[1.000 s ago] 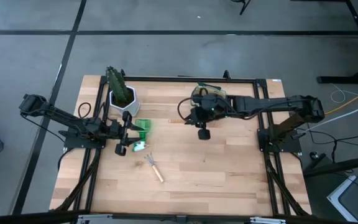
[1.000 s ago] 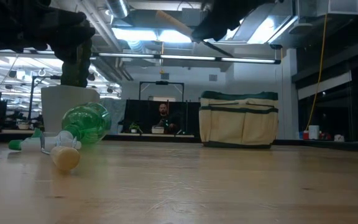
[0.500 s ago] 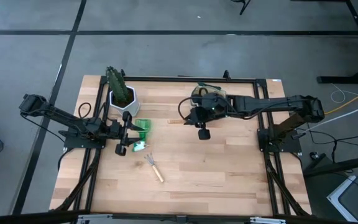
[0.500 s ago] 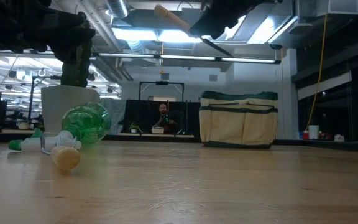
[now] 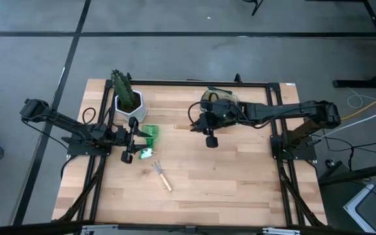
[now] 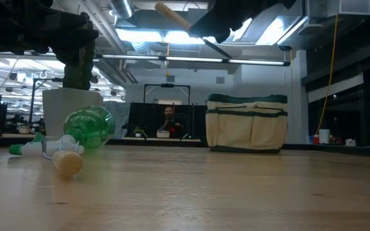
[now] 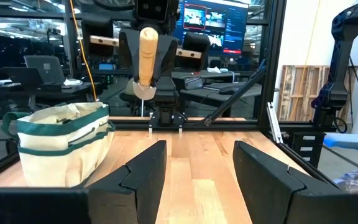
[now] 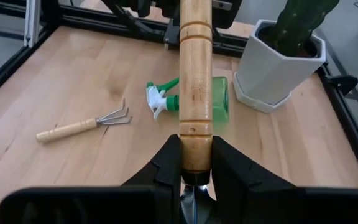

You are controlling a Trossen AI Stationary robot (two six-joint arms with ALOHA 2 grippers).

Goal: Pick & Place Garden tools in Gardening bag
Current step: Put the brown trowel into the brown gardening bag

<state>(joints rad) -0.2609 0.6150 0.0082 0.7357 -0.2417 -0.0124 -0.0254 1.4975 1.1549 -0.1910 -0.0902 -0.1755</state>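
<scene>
1. Since a second ago my right gripper (image 5: 197,123) has shifted slightly away from the gardening bag (image 5: 218,99), carrying the trowel (image 8: 195,87) along; in the low view its handle sits further left.
2. My right fingers (image 8: 166,163) are pinched narrowly on the trowel's wooden handle, held in the air beside the bag.
3. My left gripper (image 5: 139,139) is part open, holding nothing, over the green spray bottle (image 5: 149,136).
4. My right wrist view shows the rake (image 8: 84,126) lying near that bottle, and the cactus pot (image 8: 277,67).
</scene>
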